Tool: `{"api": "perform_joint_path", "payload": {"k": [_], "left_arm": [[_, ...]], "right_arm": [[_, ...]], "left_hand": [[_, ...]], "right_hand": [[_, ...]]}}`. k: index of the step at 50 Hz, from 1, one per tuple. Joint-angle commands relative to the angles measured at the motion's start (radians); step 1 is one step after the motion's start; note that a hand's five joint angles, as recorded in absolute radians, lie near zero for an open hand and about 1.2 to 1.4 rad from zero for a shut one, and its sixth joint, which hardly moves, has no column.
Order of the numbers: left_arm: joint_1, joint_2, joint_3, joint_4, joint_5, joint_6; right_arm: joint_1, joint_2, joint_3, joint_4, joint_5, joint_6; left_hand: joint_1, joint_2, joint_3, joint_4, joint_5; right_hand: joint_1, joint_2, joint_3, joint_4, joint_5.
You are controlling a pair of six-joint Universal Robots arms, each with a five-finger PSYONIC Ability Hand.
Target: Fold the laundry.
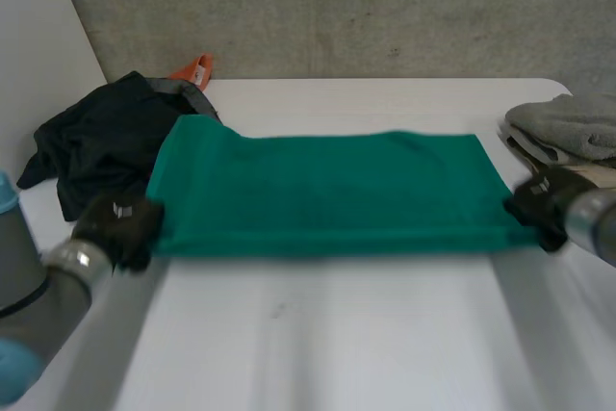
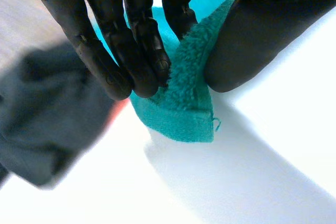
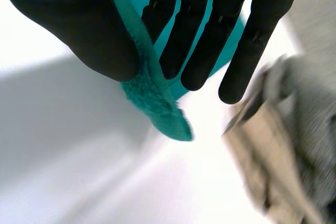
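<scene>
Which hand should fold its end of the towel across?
Probably the left hand. It and the right hand each pinch a near corner of the towel, but the left end touches the dark clothes, so folding rightward pulls it clear.

A smooth white flat-topped counter (image 1: 318, 334) takes up the near and middle ground and reaches back to the wall behind it. Its far right corner is rounded, and its far edge runs straight across, just in front of the wall. A small dark smudge (image 1: 279, 310) marks the top near its middle. Behind it rises a rough grey concrete wall (image 1: 404, 7), mottled with paler and darker patches, with a faint vertical seam near its centre and a small dark speck (image 1: 393, 50) to the right of that seam. At the left a plain white flat panel (image 1: 38, 26) stands against the concrete, its edge slanting down towards the counter. The light is soft and even, and the counter top looks bright.
</scene>
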State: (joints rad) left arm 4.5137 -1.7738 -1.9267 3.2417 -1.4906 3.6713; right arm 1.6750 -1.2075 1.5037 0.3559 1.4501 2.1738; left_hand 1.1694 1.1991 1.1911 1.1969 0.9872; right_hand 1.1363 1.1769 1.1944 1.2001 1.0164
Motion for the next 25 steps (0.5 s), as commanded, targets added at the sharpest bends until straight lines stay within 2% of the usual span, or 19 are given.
{"api": "perform_joint_path", "payload": {"k": [1, 5, 11, 16, 20, 25], "left_arm": [[-0.011, 0.207, -0.078, -0.466, 0.021, 0.231], [-0.013, 0.223, -0.037, -0.490, 0.053, 0.276], [-0.031, 0.130, 0.086, -0.349, 0.049, 0.220], [-0.057, -0.036, 0.248, -0.194, -0.008, 0.136], [-0.085, -0.152, 0.372, -0.133, -0.057, 0.099], [-0.114, -0.268, 0.518, -0.117, -0.106, 0.084]], "right_arm": [[-0.124, -0.181, 0.118, 0.369, -0.014, -0.342], [-0.130, -0.176, 0.096, 0.318, -0.039, -0.298], [-0.083, -0.083, 0.038, 0.160, -0.050, -0.164], [-0.041, 0.014, -0.017, -0.047, -0.053, -0.062], [-0.017, 0.072, -0.055, -0.219, -0.054, -0.016], [0.000, 0.149, -0.117, -0.392, -0.050, 0.012]], "left_hand": [[0.227, 0.197, 0.205, 0.199, 0.235], [0.227, 0.197, 0.205, 0.199, 0.235], [0.227, 0.197, 0.205, 0.199, 0.235], [0.227, 0.197, 0.205, 0.199, 0.235], [0.227, 0.197, 0.205, 0.199, 0.235], [0.227, 0.197, 0.205, 0.199, 0.235]], "right_hand": [[0.260, 0.219, 0.202, 0.196, 0.205], [0.260, 0.219, 0.202, 0.196, 0.205], [0.260, 0.219, 0.202, 0.196, 0.205], [0.260, 0.219, 0.202, 0.196, 0.205], [0.260, 0.219, 0.202, 0.196, 0.205], [0.260, 0.219, 0.202, 0.196, 0.205]]}}
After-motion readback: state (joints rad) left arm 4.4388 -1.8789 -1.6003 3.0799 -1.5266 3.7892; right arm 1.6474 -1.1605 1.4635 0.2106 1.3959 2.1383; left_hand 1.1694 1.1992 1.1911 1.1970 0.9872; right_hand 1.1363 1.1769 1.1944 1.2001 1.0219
